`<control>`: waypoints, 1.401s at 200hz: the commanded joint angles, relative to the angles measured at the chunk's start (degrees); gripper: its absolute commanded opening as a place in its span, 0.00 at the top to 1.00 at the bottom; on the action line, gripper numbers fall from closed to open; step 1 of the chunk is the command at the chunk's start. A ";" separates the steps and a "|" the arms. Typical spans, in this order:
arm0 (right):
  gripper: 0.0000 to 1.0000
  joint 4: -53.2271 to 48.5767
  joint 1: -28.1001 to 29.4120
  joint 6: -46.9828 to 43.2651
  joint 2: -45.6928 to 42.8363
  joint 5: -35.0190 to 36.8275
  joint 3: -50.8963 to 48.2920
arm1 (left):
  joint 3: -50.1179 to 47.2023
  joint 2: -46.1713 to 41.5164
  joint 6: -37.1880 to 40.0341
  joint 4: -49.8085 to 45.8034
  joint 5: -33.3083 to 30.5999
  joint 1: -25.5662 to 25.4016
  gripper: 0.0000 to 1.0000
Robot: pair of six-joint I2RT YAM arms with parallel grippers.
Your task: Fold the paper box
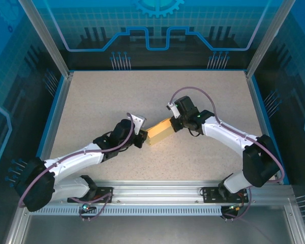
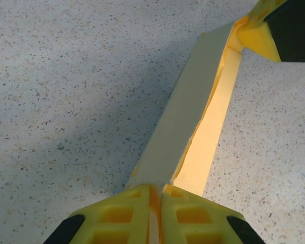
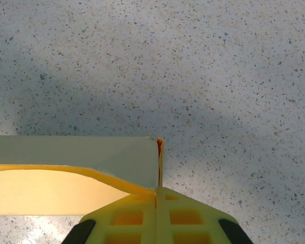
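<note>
Seen from above, the left gripper is largely covered by its own dark wrist, and its tips are hard to make out there. The left wrist view shows its yellow fingers nearly together, not yet closed on a thin edge at the near end of the paper box. The box lies about mid-table, stretched between the two grippers. It is a long, pale yellow, partly folded form: a shadowed outer panel stands beside a brighter inner strip, with a wavy seam gaping between them. Whether anything lies inside cannot be told. At its far end the right gripper is half hidden under its black housing and looped cable. In the right wrist view its fingers are clenched on an upright sliver of cardboard at the box's corner, and the rest of the box runs off the left edge of that frame. The speckled table lies bare all round the box, and its blue border is well apart on every side.
</note>
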 commanded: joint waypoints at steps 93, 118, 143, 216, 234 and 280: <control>1.00 2.33 1.82 2.08 -2.33 1.03 -4.15 | 2.59 2.13 -21.34 2.08 2.22 -0.40 0.88; 1.00 2.60 1.90 2.07 -2.17 1.02 -4.26 | 1.92 1.96 -24.71 3.88 2.47 -0.40 0.88; 1.00 2.87 1.90 2.06 -2.09 1.09 -4.35 | 1.17 1.75 -27.25 5.09 2.04 -0.42 0.89; 1.00 3.53 2.23 2.30 -1.89 0.73 -4.76 | 0.07 4.79 -34.13 8.67 -3.07 -3.21 0.89; 1.00 3.57 2.27 2.30 -2.04 0.69 -4.96 | -0.10 5.66 -34.89 9.85 -4.87 -4.34 0.89; 1.00 3.47 2.32 2.58 -2.70 0.48 -5.10 | -0.35 6.45 -34.65 10.58 -13.38 -8.29 0.90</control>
